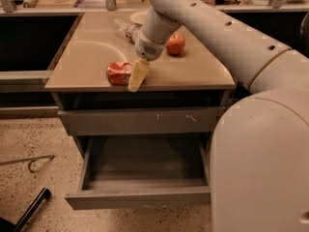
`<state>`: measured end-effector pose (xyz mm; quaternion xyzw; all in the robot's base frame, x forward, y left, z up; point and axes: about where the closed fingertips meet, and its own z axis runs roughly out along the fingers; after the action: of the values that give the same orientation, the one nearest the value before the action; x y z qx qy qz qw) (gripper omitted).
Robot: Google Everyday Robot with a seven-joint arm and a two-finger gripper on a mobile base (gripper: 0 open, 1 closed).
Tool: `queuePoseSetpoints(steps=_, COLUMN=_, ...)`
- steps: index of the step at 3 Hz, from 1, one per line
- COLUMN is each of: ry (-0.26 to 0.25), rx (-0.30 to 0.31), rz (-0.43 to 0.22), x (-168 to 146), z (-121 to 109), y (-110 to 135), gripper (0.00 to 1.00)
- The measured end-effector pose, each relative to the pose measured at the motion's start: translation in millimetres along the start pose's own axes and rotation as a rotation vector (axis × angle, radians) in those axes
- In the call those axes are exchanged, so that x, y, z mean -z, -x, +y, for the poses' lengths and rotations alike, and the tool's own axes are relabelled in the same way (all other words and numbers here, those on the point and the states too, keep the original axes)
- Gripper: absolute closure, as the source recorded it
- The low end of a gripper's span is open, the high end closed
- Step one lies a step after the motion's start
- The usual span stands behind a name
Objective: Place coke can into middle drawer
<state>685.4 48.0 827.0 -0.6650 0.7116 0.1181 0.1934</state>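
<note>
The coke can (118,73) lies on its side near the front edge of the tan cabinet top (87,57), red and dented. My gripper (136,76) hangs from the white arm, pointing down, right against the can's right side and low over the front edge. The middle drawer (137,197) is pulled open below, with a plain grey front, and nothing shows inside it.
A red apple (175,43), a clear plastic bottle (124,29) and a plate (139,16) sit at the back of the top. A shut grey drawer front with white scratches (145,121) is above the open drawer. My white body (260,168) fills the right. A metal hook (29,162) lies on the floor.
</note>
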Motion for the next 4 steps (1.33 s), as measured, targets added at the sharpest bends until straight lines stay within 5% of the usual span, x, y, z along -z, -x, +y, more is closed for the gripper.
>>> queuePoseSetpoints(steps=2, ry=0.000, rx=0.000, rz=0.000, x=0, z=0, y=0, gripper=0.65)
queuePoseSetpoints(steps=3, ry=-0.003, rx=-0.009, rz=0.013, x=13, z=23, y=-6, gripper=0.88)
queuePoseSetpoints(steps=4, ry=0.031, rx=0.002, rz=0.017, x=27, z=83, y=-38, gripper=1.00)
